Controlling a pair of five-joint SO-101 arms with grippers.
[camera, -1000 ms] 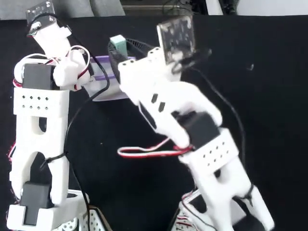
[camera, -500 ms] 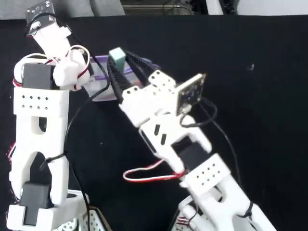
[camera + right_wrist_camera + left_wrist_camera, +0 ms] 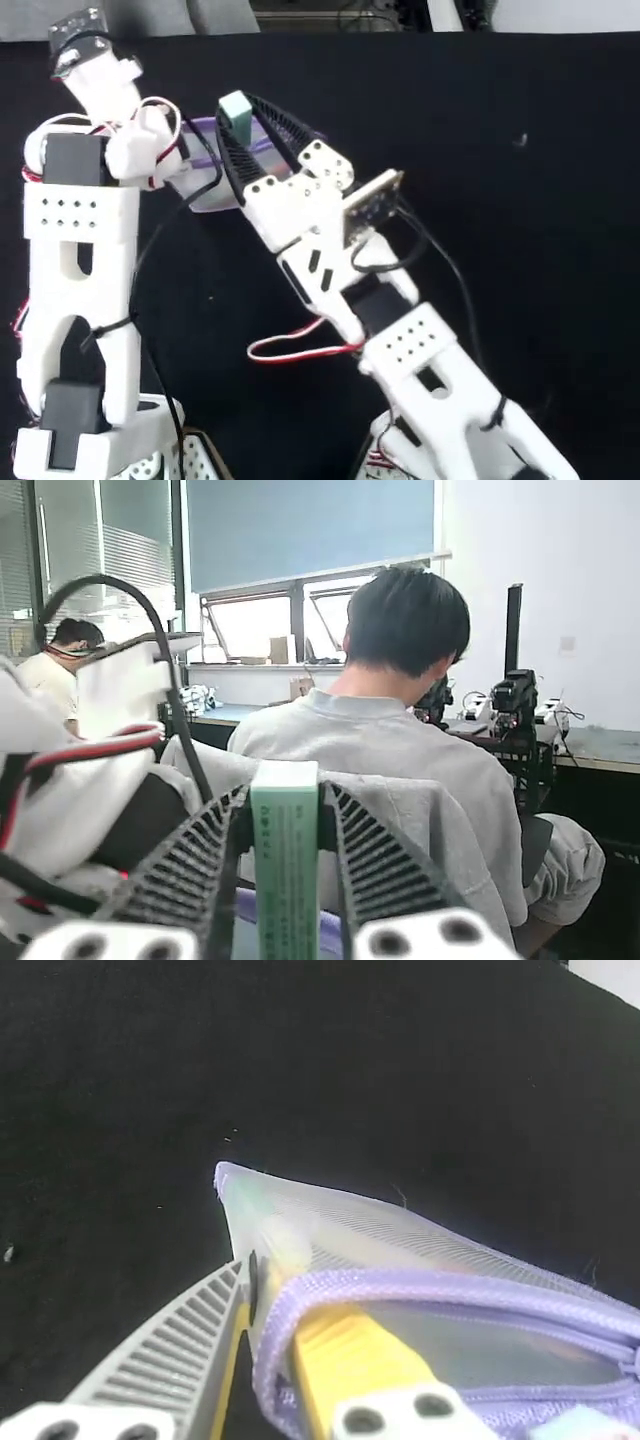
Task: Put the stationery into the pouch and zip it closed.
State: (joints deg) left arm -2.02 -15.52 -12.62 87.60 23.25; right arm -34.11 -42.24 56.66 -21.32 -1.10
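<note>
A translucent pouch (image 3: 207, 190) with a purple zipper hangs above the black table at the back left. My left gripper (image 3: 188, 160) is shut on its edge. In the left wrist view the pouch (image 3: 420, 1250) is open, with one grey ribbed finger (image 3: 180, 1345) outside the wall and a yellow one inside. My right gripper (image 3: 238, 112) is shut on a pale green block (image 3: 234, 107), tilted in the air just above the pouch. In the right wrist view the green block (image 3: 285, 860) stands upright between black ribbed fingers (image 3: 375, 865), with a purple strip of pouch (image 3: 240, 905) below.
The black table (image 3: 520, 200) spreads out bare to the right and front of the pouch. The left arm's white body (image 3: 80, 250) stands at the front left. A red and white cable (image 3: 300, 345) loops off the right arm.
The right arm has turned its wrist and swung the green block slightly left, over the pouch. The left arm has barely moved and keeps its hold.
</note>
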